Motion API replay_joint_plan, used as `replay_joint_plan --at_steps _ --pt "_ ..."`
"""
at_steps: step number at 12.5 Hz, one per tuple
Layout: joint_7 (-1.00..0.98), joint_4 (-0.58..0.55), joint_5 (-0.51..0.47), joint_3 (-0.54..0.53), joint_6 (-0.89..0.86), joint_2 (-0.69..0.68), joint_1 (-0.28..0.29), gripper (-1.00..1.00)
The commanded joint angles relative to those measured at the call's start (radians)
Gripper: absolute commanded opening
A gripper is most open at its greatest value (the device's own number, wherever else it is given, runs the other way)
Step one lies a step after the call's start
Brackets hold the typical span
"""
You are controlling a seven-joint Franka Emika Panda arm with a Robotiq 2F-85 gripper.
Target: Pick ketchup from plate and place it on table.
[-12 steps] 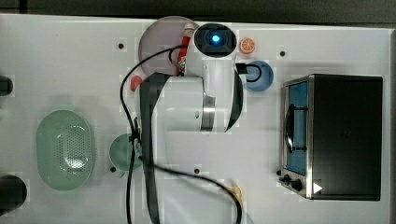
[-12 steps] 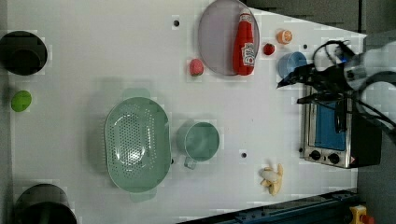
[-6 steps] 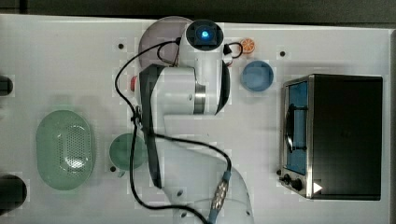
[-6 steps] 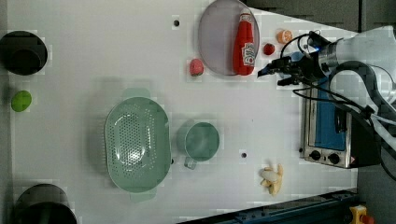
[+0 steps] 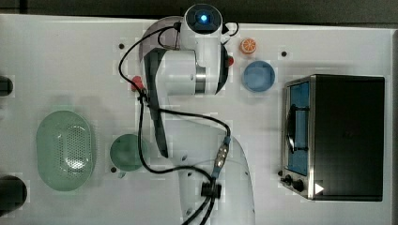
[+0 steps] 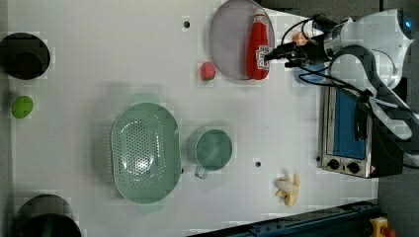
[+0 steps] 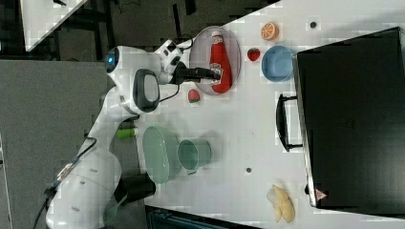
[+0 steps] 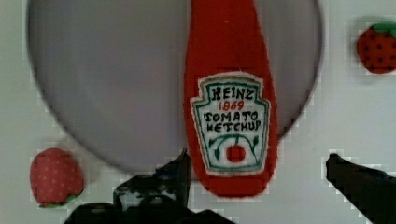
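Note:
The ketchup (image 6: 259, 44), a red bottle with a white-and-green label, lies flat on the right part of the pale plate (image 6: 230, 39) in the left view, cap toward the left view's top. Its base end (image 8: 231, 177) reaches past the plate's rim (image 8: 116, 84). My gripper (image 6: 272, 52) is open and hovers at that base end, one finger (image 8: 180, 168) on each side of the bottle, not closed on it. The right view shows the gripper (image 7: 215, 73) over the ketchup (image 7: 218, 57). The white table (image 6: 99, 49) carries everything. In the top view my arm covers most of the plate (image 5: 154, 33).
Red strawberries (image 6: 207, 71) (image 7: 253, 54) lie on either side of the plate. A blue bowl (image 5: 258, 76), an orange slice (image 5: 248, 45) and a toaster oven (image 5: 338, 136) stand at the top view's right. A green basket (image 5: 65, 150) and a green cup (image 5: 127, 152) sit at the top view's lower left.
My arm has swung down from above the table beside the plate, bringing the gripper to the ketchup's base end. The gripper stayed open. The ketchup has not moved.

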State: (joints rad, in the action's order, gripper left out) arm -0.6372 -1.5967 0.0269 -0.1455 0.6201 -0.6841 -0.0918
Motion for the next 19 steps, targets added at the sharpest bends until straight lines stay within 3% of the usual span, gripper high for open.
replay_joint_plan --at_steps 1,11,12,15,19 --pt "-0.113 0.051 0.006 0.003 0.044 -0.06 0.004 1.0" --pt "-0.113 0.107 0.044 0.007 0.235 -0.201 0.022 1.0" --pt "-0.113 0.108 0.044 0.009 0.235 -0.202 0.022 0.91" --pt "-0.113 0.111 0.044 0.011 0.237 -0.201 0.023 0.2" --pt "-0.078 0.122 0.036 0.004 0.235 -0.166 0.023 0.19"
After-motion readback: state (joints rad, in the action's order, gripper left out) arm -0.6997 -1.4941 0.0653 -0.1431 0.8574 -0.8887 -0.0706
